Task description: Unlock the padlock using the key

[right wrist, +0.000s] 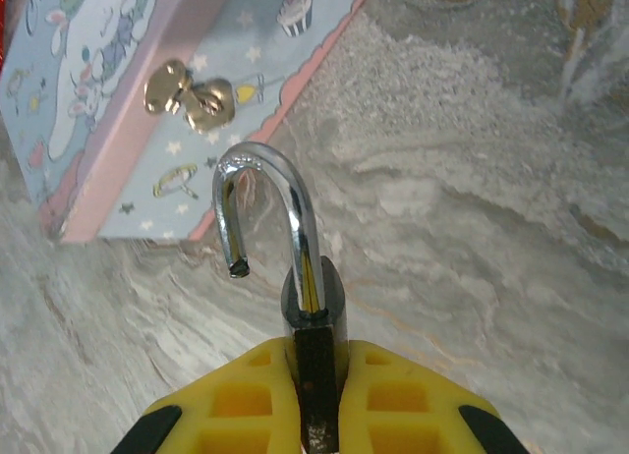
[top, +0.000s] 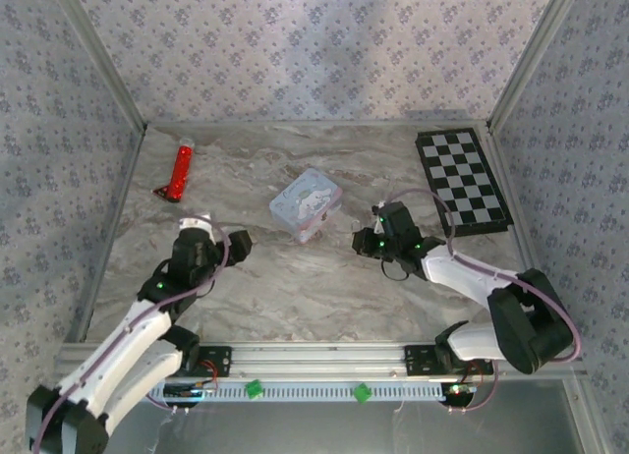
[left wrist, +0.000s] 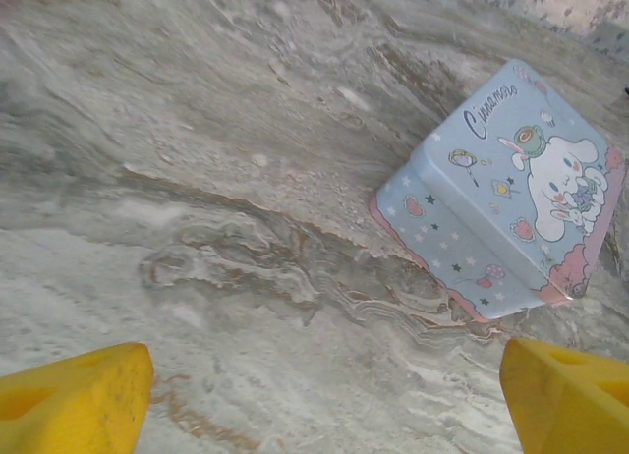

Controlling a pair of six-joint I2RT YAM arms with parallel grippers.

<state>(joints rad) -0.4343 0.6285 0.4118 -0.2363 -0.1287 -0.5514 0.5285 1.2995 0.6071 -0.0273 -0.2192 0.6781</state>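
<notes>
Low in the right wrist view the right fingers (right wrist: 393, 395) clamp the black padlock (right wrist: 314, 321), its shackle (right wrist: 260, 159) lifted out at one end, so unlocking looks done; the left fingers (left wrist: 79, 400) stand wide over the worktop (left wrist: 246, 179).

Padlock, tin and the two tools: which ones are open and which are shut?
padlock: open, shackle tip out of the body
tin: lid looks shut
left tool: open, holding nothing
right tool: shut on the padlock
</notes>
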